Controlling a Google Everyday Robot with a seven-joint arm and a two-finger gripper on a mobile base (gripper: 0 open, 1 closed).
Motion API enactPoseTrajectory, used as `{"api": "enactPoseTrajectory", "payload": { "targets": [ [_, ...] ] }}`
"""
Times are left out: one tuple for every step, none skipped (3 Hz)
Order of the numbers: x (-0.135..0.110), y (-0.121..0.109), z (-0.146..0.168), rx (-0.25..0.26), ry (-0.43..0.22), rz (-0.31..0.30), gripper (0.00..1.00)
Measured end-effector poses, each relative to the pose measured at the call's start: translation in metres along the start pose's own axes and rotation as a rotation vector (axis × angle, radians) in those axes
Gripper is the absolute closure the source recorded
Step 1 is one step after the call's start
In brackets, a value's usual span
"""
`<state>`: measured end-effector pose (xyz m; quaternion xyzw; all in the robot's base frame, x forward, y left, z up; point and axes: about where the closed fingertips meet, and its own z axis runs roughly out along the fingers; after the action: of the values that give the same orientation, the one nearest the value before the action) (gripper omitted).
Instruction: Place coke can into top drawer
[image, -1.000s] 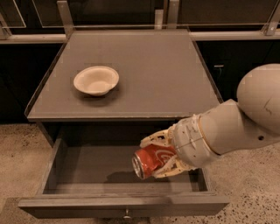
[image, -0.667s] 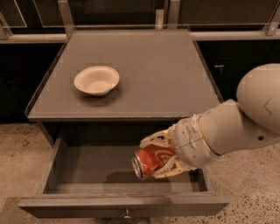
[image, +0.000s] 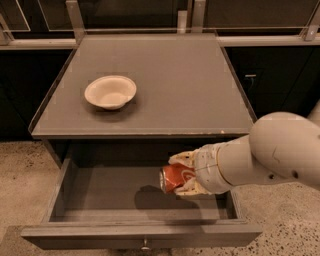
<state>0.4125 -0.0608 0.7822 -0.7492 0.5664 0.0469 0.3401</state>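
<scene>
We recorded a flat grey tabletop (image: 180, 85) filling the middle of the scene, its near edge showing a pale lip. A cream bowl (image: 110, 91) stood upright on its left half, well apart from every edge, with a soft shadow on its near side. Along the far edge ran a pale metal rail (image: 270, 40) with upright posts (image: 75, 17) rising from it. Behind and to both sides we noted dark cabinet fronts (image: 285, 80); the right one bore a small metal handle (image: 250, 76). The floor (image: 20, 170) was speckled beige stone. The gripper (image: 182, 175) hung nearer than the tabletop's near edge, right of centre.
</scene>
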Motion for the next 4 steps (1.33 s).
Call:
{"api": "enactPoseTrajectory", "payload": {
  "targets": [
    [0.028, -0.003, 0.019, 0.05, 0.071, 0.059, 1.0],
    [0.048, -0.003, 0.031, 0.077, 0.104, 0.103, 1.0],
    [0.071, 0.008, 0.058, 0.038, 0.104, 0.164, 1.0],
    [0.093, 0.023, 0.083, -0.039, 0.107, 0.224, 1.0]
  ]
}}
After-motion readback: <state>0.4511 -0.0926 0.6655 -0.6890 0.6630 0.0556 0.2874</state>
